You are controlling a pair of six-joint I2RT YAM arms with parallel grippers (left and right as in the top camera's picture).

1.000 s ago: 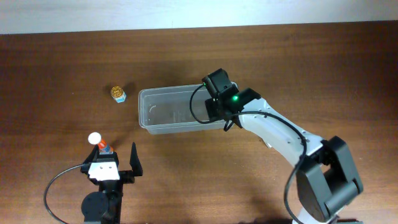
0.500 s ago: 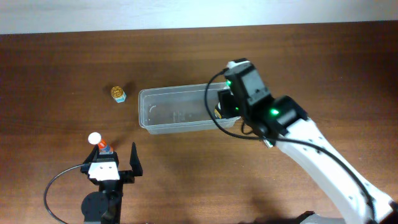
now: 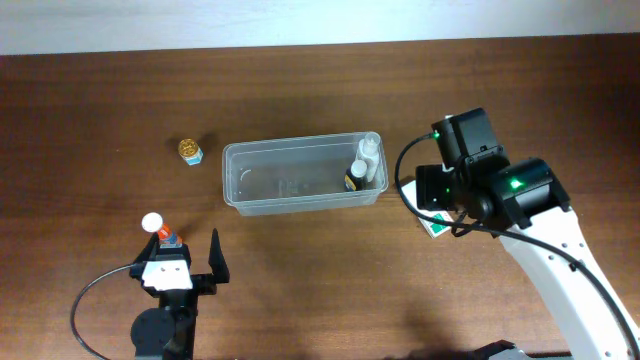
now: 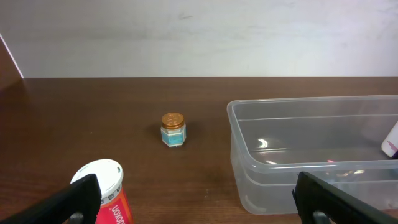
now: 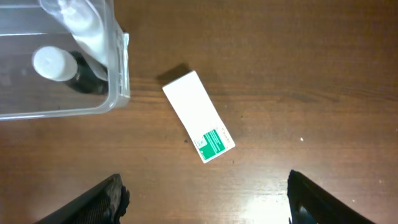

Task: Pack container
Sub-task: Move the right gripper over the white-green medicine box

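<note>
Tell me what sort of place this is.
Probably a robot lab bench: a wooden table against a plain white wall, a left arm and right arm stationed at it, and a clear container with a small jar and white box set out nearby.

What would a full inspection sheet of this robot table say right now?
Surface: brown wooden table.
Job's things: clear container holding a white bottle and a dark bottle at its right end; gold-lidded jar, red bottle and white box sit outside it.
Clutter: nothing seen.
Grippers: left gripper open, empty; right gripper open, empty.
Cables: black left cable loops beside its arm; black right cable runs along its arm.
Surroundings: pale wall behind the table.
</note>
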